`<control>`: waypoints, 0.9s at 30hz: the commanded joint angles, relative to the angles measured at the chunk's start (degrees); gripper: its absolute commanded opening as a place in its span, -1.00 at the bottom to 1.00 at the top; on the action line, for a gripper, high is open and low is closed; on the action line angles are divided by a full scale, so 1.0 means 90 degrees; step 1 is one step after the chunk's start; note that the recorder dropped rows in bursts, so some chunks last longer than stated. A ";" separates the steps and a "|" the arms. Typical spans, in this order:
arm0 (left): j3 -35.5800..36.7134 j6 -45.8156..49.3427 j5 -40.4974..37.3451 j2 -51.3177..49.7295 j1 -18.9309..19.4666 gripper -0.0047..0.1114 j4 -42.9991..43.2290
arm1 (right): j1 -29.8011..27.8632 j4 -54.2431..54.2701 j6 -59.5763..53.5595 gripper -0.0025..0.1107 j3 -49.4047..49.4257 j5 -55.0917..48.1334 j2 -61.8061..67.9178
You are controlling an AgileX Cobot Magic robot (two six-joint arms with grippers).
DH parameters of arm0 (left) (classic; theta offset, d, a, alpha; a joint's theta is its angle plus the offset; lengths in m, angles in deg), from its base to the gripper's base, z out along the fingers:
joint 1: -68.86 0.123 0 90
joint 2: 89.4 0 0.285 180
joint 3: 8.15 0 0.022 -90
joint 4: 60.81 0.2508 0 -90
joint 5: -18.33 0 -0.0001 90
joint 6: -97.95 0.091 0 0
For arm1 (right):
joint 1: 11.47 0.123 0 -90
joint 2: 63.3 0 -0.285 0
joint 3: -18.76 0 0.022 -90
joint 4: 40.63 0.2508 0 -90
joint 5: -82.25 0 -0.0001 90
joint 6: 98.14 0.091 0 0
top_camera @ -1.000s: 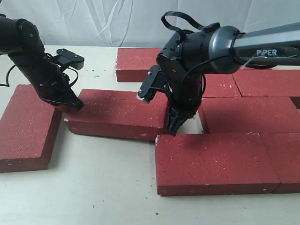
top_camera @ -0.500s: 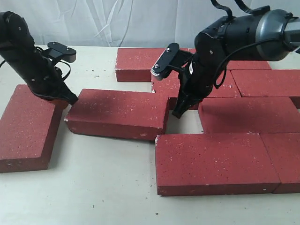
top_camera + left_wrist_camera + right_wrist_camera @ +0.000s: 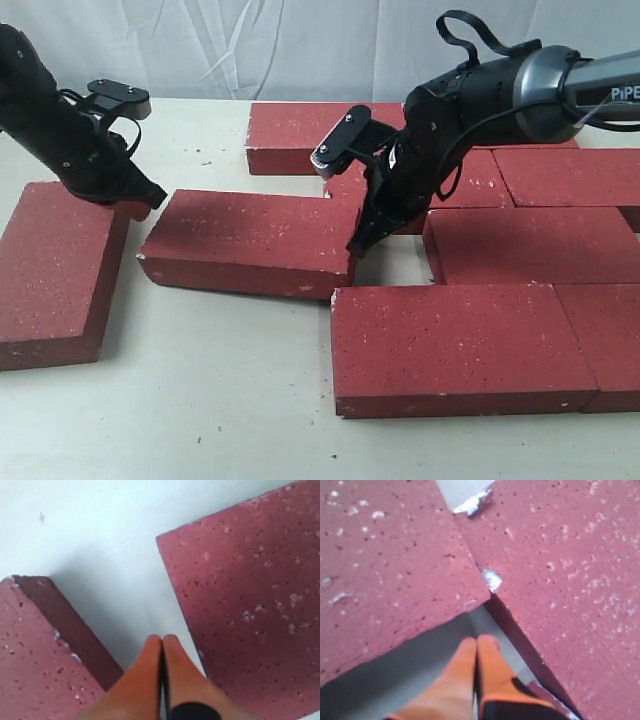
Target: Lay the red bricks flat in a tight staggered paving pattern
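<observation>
Several red bricks lie flat on the table. A loose brick sits slightly askew in the middle, with a gap between it and the laid group: a front brick, a right brick and a back brick. Another brick lies apart at the left. My left gripper is shut and empty, over the gap between the left brick and the loose brick. My right gripper is also shut and empty, its tip at the loose brick's right end, beside a laid brick.
More bricks fill the far right, running out of frame. A white cloth backdrop hangs behind the pale table. Small dark crumbs dot the table near the front edge.
My right gripper has moved a little way at about the same height and now sits by the loose brick's right end. My left gripper has drawn back up and left off that brick's left end.
</observation>
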 commanded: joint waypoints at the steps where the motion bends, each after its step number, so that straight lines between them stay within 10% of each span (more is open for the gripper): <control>1: 0.0100 0.0249 -0.0189 -0.0136 0.0016 -0.92 -0.0121 | 0.0068 0.0172 -0.0234 -0.97 -0.0022 0.0082 0.0017; 27: 0.0100 0.0229 -0.0362 0.0175 0.0037 -0.92 -0.0211 | 0.0251 0.0574 -0.0510 -0.97 -0.0037 0.0784 0.0168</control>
